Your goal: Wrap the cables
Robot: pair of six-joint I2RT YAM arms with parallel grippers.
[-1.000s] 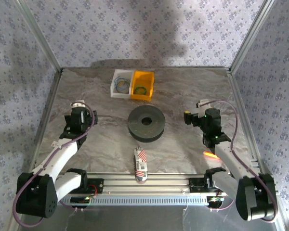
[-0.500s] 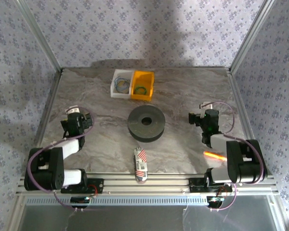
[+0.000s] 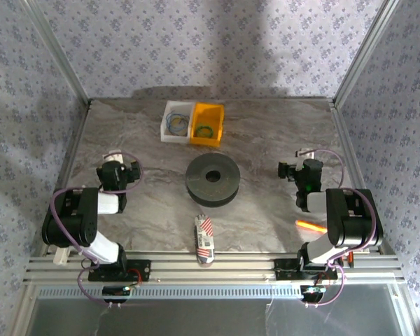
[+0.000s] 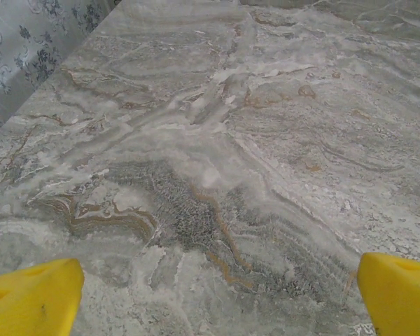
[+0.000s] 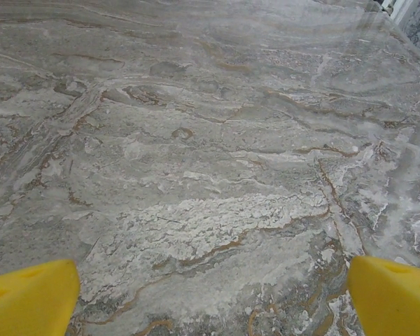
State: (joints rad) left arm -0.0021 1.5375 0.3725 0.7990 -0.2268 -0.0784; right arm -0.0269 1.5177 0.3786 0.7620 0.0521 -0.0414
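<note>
**Both hands wide open and empty, cables lying in the far bins**

Top view: The cables lie as small coiled loops inside a white bin and a yellow bin. The two bins touch side by side at the far middle of the table. Just in front of them a black spool lies flat, apart from both bins. A red-and-white striped packet lies near the front rail. The left hand sits left of the spool and the right hand right of it, each well apart from it. Both arms are folded back over their bases.

Left wrist view: The left hand's yellow fingertips stand far apart at the bottom corners, with bare marbled table between them and nothing gripped.

Right wrist view: The right hand's yellow fingertips are spread just as wide over bare table, holding nothing.
</note>
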